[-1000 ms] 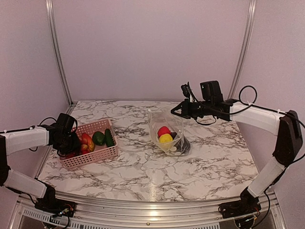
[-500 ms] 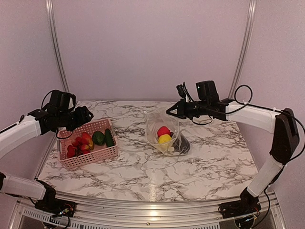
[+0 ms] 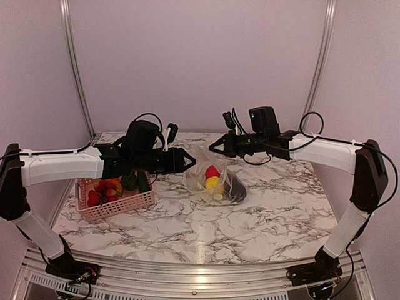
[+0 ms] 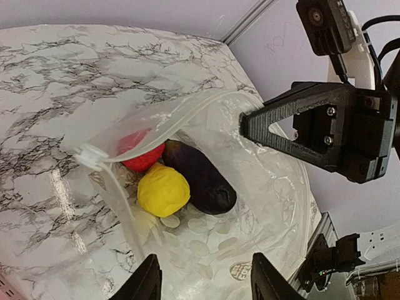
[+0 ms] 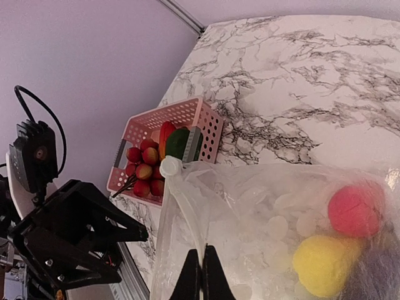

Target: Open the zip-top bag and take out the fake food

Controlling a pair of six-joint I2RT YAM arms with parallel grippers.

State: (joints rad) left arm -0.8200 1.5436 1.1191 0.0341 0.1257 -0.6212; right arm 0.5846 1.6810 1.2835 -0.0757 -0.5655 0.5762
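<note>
The zip-top bag (image 3: 219, 184) stands on the marble table with its mouth open. Inside lie a red fruit (image 4: 140, 153), a yellow fruit (image 4: 164, 189) and a dark purple eggplant (image 4: 201, 180). My right gripper (image 3: 213, 150) is shut on the bag's top rim (image 5: 201, 250) and holds it up. The white zip slider (image 5: 169, 166) sits at the rim's end. My left gripper (image 3: 189, 164) is open and empty, just left of the bag's mouth. In the left wrist view its fingers (image 4: 145, 282) frame the bag's spotted inner face.
The pink basket (image 3: 119, 205) stands at the left of the table, behind my left arm. It holds red cherries (image 5: 142, 172), green pieces (image 5: 178, 142) and an orange-red piece (image 5: 165, 134). Metal frame posts stand at the back corners.
My left arm swung from the basket across to the bag's mouth, its gripper open. My right gripper shifted slightly left, still holding the bag's rim.
</note>
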